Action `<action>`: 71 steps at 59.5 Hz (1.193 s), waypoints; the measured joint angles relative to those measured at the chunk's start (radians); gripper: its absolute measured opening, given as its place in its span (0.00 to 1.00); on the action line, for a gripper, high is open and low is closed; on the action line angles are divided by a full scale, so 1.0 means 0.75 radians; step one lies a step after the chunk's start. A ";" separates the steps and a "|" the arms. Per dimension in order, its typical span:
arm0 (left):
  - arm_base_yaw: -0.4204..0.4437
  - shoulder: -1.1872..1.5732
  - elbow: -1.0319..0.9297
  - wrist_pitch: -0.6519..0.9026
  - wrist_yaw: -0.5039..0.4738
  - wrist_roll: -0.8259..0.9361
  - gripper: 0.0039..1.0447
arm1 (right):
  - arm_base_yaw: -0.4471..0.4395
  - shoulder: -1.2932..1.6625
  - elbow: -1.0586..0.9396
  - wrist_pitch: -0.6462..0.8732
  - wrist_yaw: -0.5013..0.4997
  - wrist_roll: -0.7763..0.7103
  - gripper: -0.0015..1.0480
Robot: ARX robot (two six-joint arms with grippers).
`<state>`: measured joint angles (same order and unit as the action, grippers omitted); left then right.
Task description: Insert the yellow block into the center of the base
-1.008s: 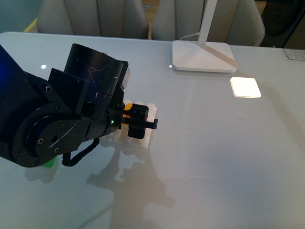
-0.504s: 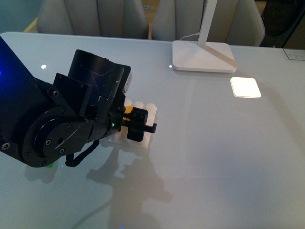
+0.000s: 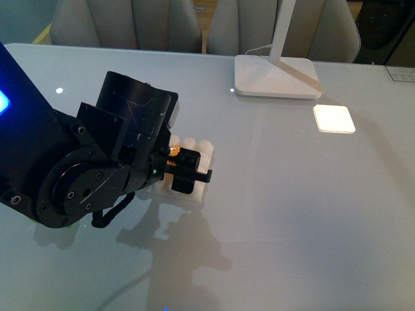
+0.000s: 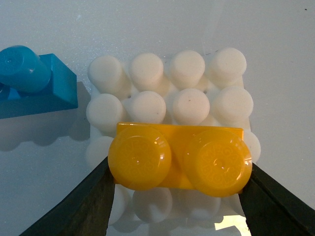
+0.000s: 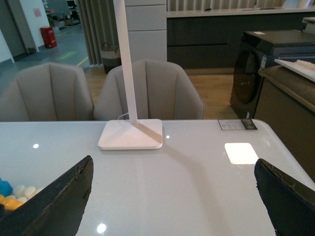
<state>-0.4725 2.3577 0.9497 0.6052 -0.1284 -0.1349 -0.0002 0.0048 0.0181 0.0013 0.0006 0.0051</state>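
In the front view, the left pincer (image 3: 186,170) hung over the base (image 3: 205,155) on the grey table (image 3: 292,214). Only a sliver of the yellow block (image 3: 174,151) showed between its dark fingers. The bulky black arm hid most of the base's near-left side. Further back stood a white lamp foot (image 3: 275,77), with a bright patch of light (image 3: 334,118) close by its near-right corner and chairs (image 3: 126,23) behind the table.

In the left wrist view, the left pincer (image 4: 178,169) was closed just to the block's length, one finger (image 4: 91,201) pressing each short end of the yellow block (image 4: 179,157). The block's two studs faced the camera. Its long axis ran from finger to finger, parallel to the stud rows of the base (image 4: 147,69). It covered the two middle studs of one inner row; we could not tell whether it was seated or just above them. A blue brick (image 4: 34,83) lay just beside one edge of the base.

In the right wrist view, the right pincer (image 5: 172,206) stood wide apart and held nothing. The lamp foot (image 5: 131,134) lay ahead, and the yellow block (image 5: 7,202) peeked in at one corner.
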 joint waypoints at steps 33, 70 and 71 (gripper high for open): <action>-0.025 0.032 0.020 0.005 -0.048 0.032 0.60 | 0.000 0.000 0.000 0.000 0.000 0.000 0.92; -0.009 0.051 0.121 -0.191 -0.047 0.148 0.60 | 0.000 0.000 0.000 0.000 0.000 0.000 0.92; -0.009 0.051 0.124 -0.195 -0.047 0.149 0.60 | 0.000 0.000 0.000 0.000 0.000 0.000 0.92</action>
<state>-0.4793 2.3959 1.0424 0.4591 -0.1635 -0.0231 -0.0002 0.0048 0.0181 0.0013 0.0006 0.0051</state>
